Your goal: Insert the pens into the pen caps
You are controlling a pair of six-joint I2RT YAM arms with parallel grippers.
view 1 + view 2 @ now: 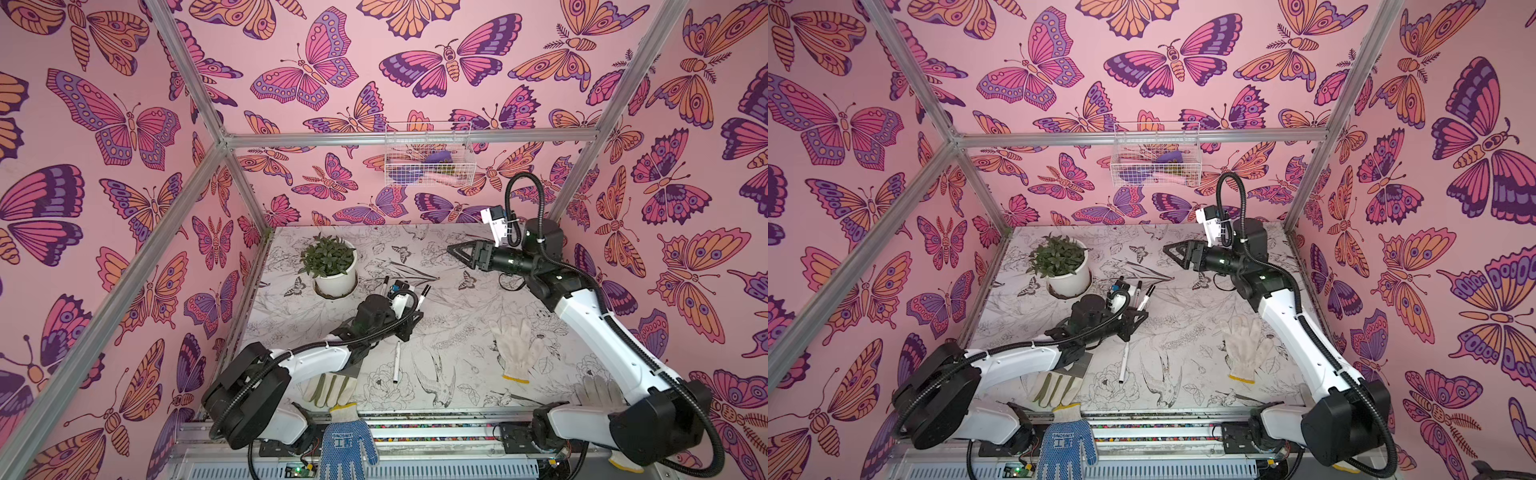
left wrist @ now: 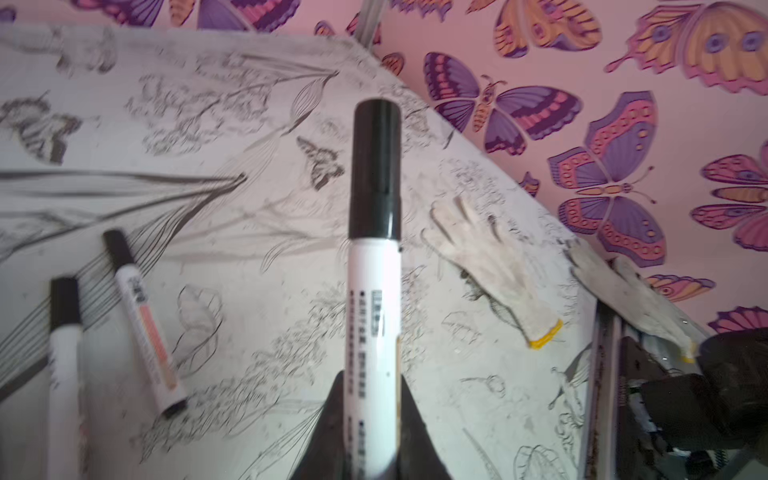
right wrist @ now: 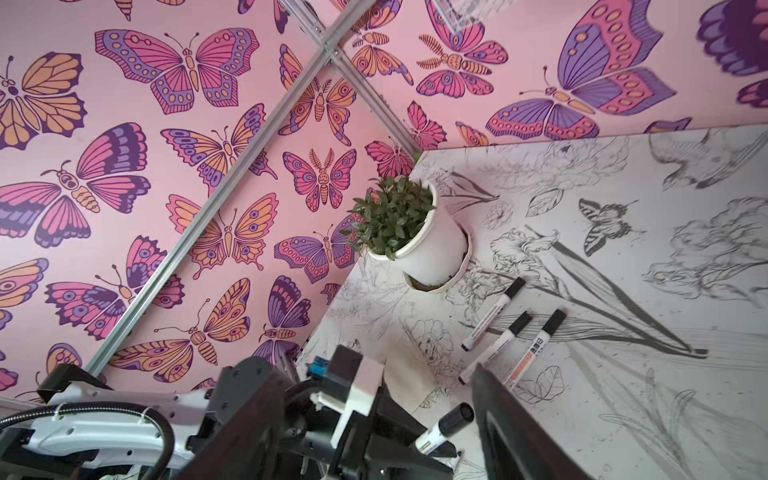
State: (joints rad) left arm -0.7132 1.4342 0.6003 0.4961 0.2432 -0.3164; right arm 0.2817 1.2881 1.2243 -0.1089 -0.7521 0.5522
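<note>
We are clamping a capped pen [image 2: 374, 291] in the left claw [image 2: 372, 388] above the worktop [image 1: 457, 316]; the right claw [image 1: 452, 249] is hanging apart, empty. Next, we judge, it is going beside three capped pens [image 3: 511, 332]

This is a robot test cell in a lab rather than a lived-in room. It is a booth of bare aluminium framing [image 1: 411, 139] closed in with butterfly-print wall panels [image 1: 311, 62], and its counter [image 1: 457, 299] is covered by a black-and-white botanical print. The left arm [image 1: 316, 357] and right arm [image 1: 582, 311] stand on a metal rail [image 1: 436, 432] along the counter's front edge, near an exposed circuit board [image 1: 303, 470]. A wire basket [image 1: 428, 153] hangs on the back wall, and a potted plant [image 1: 332, 266] stands on the counter.
</note>
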